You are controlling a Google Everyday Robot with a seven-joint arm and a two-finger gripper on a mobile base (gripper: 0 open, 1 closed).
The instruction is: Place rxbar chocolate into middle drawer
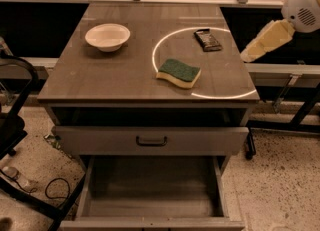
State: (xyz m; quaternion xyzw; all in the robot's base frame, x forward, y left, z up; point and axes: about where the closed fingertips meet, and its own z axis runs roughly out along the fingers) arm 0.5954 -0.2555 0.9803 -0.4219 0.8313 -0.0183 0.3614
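One rxbar chocolate (pixel 208 39) lies flat on the counter (pixel 100 77), toward the far right corner, inside a bright ring of light (pixel 160 45) cast on the surface. One green-and-yellow sponge (pixel 179 72) sits nearer the front, also within the ring and well apart from the bar. One pale bowl (pixel 107 36) stands upright on the far left part of the counter, outside the ring.

Two drawers show below the counter. The upper drawer (pixel 100 140) shows a flat front with one dark handle (pixel 151 141). Beneath it the middle drawer (pixel 150 190) is pulled out toward the camera, with its bare floor and plain side walls in view and nothing in it.

The robot arm (pixel 305 5) comes in from the upper right, and its cream-coloured claw (pixel 252 51) hangs off the right edge of the counter, pointing down and left. It is near the bar but not touching it, and nothing stands between them. Whether the claw is open or closed cannot be told, and it carries nothing that can be seen.

A black frame (pixel 15 125) stands at the left, with one dark cable (pixel 55 187) looped on the speckled floor (pixel 280 185) beside it.
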